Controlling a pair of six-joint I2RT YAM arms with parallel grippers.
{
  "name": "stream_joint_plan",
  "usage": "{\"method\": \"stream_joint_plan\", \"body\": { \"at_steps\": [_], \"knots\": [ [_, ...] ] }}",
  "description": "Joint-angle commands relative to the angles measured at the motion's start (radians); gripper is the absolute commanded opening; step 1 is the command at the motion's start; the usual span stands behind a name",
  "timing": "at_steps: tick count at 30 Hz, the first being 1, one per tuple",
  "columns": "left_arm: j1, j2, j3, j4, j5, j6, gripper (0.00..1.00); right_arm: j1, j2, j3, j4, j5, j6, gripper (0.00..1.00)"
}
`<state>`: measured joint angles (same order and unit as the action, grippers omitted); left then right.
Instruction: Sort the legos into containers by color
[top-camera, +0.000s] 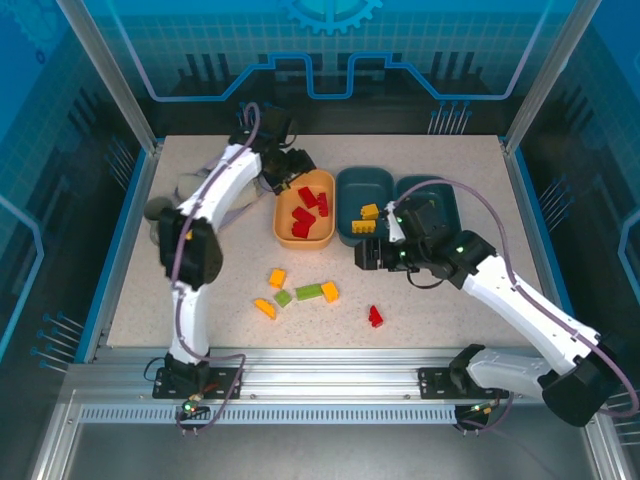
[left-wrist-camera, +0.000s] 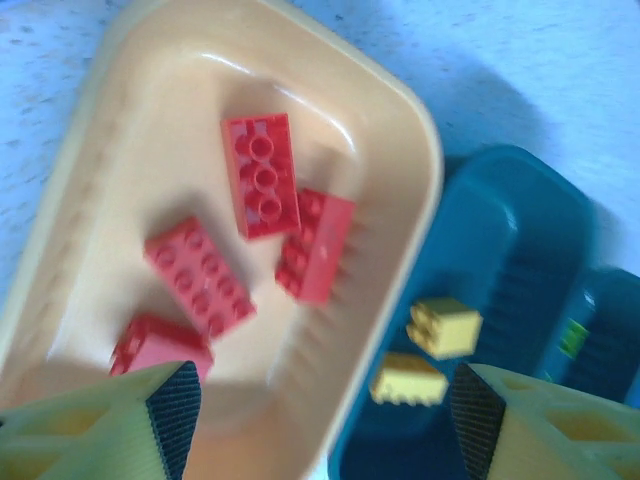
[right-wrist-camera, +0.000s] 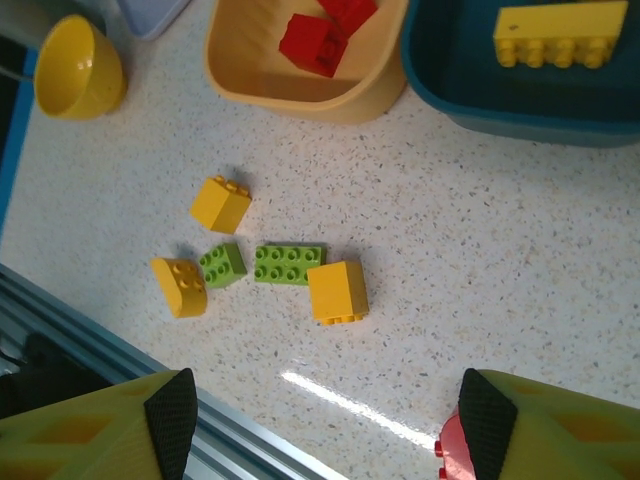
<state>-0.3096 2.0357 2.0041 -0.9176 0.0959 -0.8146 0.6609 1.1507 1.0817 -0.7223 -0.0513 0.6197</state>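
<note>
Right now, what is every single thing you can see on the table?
Red Lego bricks: four, red, in the orange-yellow tray.
Loose red brick: one, red, on the table's near side.
Yellow bricks: two, yellow, in the middle teal tray.
Loose yellow-orange bricks: three, yellow-orange, on the table.
Green bricks: two, light green, among those.
Orange-yellow tray: one, left of the teal ones.
Teal trays: two, dark teal, side by side.
Yellow bowl: one, yellow, left of the orange-yellow tray.
Left fingers: open, over the orange-yellow tray.
Right fingers: open, over the table.
</note>
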Motion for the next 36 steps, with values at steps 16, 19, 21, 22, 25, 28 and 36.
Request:
{"method": "stream_joint_plan", "body": {
  "at_steps": [16, 19, 21, 22, 25, 28, 36],
  "knots": [
    [0.001, -1.24, -1.1, -0.162, -0.115, -0.186, 0.75, 0.384, 0.731, 0.42, -0.158, 0.287, -0.534, 0.82],
    [0.001, -1.303, -1.123, -0.204, -0.114, -0.191, 0.75, 0.381, 0.827, 0.488, -0.2, 0.305, -0.598, 0.84],
    [0.001, -1.317, -1.117, -0.22, -0.114, -0.178, 0.75, 0.38, 0.871, 0.51, -0.216, 0.319, -0.624, 0.85],
    [0.001, -1.317, -1.11, -0.226, -0.115, -0.172, 0.75, 0.379, 0.88, 0.512, -0.215, 0.317, -0.629, 0.85],
    [0.001, -1.308, -1.086, -0.237, -0.12, -0.149, 0.75, 0.373, 0.906, 0.523, -0.213, 0.306, -0.641, 0.87],
    [0.001, -1.3, -1.072, -0.237, -0.121, -0.136, 0.75, 0.363, 0.947, 0.545, -0.223, 0.301, -0.638, 0.87],
    [0.001, -1.286, -1.06, -0.225, -0.105, -0.126, 0.75, 0.3, 1.042, 0.628, -0.237, 0.269, -0.61, 0.75]
  ]
}}
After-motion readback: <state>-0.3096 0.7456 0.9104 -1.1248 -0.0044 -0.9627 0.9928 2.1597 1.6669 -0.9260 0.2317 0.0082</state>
